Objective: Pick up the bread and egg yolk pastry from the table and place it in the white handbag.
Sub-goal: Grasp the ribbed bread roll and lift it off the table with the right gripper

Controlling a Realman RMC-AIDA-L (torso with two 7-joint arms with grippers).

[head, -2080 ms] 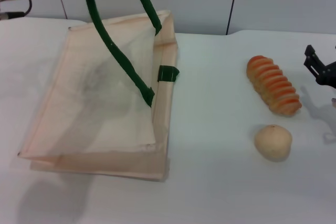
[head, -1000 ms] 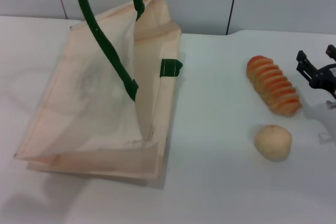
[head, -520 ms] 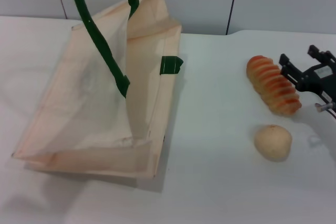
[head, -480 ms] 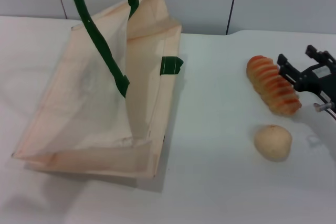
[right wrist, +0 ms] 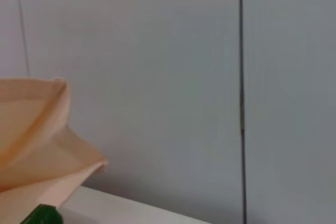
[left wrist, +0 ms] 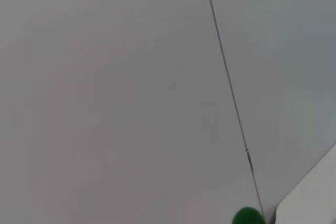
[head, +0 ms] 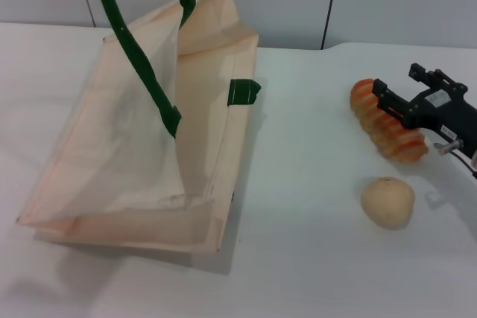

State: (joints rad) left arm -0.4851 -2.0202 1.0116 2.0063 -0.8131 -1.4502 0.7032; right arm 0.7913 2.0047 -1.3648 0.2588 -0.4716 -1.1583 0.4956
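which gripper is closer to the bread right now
Right. The right gripper is open, directly over the bread, one finger above the ridges, the other past them. The left gripper is out of view, above the white handbag.

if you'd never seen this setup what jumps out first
The big white handbag on the table's left side, its mouth held open by dark green handles running up out of view. Then the right pincer, open over the ridged orange bread, with the round egg yolk pastry just in front.
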